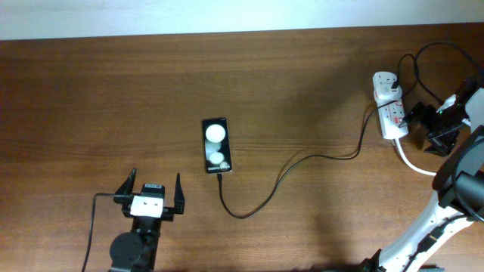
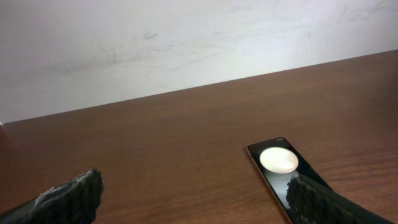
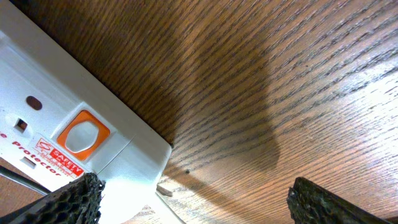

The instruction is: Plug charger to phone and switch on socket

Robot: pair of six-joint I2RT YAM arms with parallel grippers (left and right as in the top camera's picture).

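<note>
The right pincer (image 1: 418,127) hangs with its jaws spread wide and nothing between them, close against the near end of the socket (image 1: 390,106). From its own camera the white strip runs off ahead and to one side of the pincer, with an orange switch (image 3: 81,134) just ahead of one fingertip (image 3: 69,200). I'd guess it is placed there to press that switch.

The charger (image 1: 302,160) trails away from the socket across the worktop (image 1: 91,98), and its tip meets the short edge of the phone (image 1: 216,145). It looks seated, though I can't be sure from above.

The left pincer (image 1: 156,181) sits wide open and empty. The phone lies just ahead of it and off to its right side, so it is well placed to steady the phone if the plug needs a push.
</note>
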